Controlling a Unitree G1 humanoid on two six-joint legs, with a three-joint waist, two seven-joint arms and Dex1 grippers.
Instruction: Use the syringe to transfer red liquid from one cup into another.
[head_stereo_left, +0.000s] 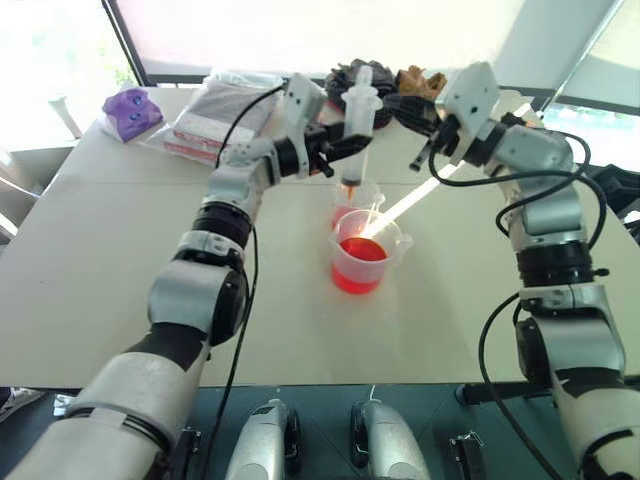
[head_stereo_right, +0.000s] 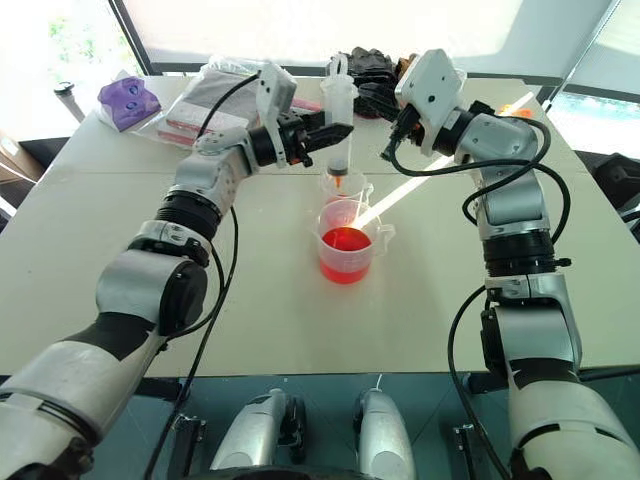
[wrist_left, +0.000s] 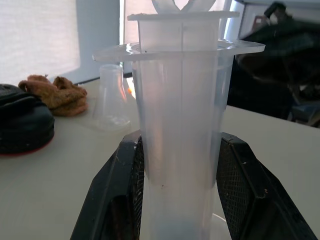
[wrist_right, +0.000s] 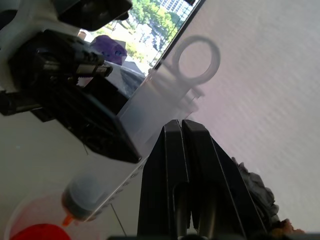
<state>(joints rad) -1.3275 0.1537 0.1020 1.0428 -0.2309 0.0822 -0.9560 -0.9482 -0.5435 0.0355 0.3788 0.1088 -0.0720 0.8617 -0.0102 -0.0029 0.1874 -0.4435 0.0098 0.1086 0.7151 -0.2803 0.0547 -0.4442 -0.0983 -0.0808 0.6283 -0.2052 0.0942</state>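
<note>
While the left gripper (head_stereo_right: 318, 133) is clamping the syringe (head_stereo_right: 338, 112) by its barrel, nozzle down, the tool is hanging directly above the smaller cup (head_stereo_right: 346, 187).

- Progress, judged: plunger seal is sitting low near the orange tip, so the barrel is looking empty or nearly so; discharge seems about finished.
- Red liquid (head_stereo_right: 345, 252): mostly lying in the beaker (head_stereo_right: 351, 243), just nearer the robot than the smaller cup; more transfers are probably remaining.
- Right gripper (wrist_right: 181, 127): fingers pressed together, holding nothing, hovering beside the syringe's ringed plunger top.
- Left wrist view: showing mesh pads squeezing the clear barrel.
- Right wrist view: revealing the dark seal and tip over the smaller cup's rim.
</note>
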